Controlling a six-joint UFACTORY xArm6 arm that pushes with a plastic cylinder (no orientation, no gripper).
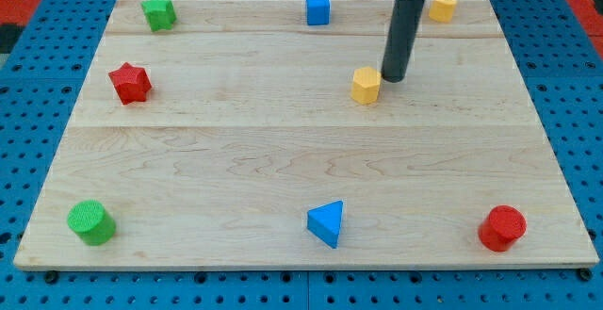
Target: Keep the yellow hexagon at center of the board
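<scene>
My tip (392,76) rests on the wooden worktop (283,159) just to the view's right of the yellow hexagon (366,85), so close that I cannot tell whether the two touch. The hexagon lies a little to the view's right of the middle of the board and above it, towards the view's top. I carry no fingers, only the straight dark rod, so nothing is grasped and nothing released. A second yellow block (442,6), its shape unclear, sits at the top edge just right of the rod. Along the same top edge stand a blue cube (317,8) near the middle and a green star (158,13) at the view's left. A red star (130,83) lies at the left side. Along the bottom are a green cylinder (90,222) at the left, a blue triangle (327,223) in the middle and a red cylinder (501,228) at the right, all well apart
</scene>
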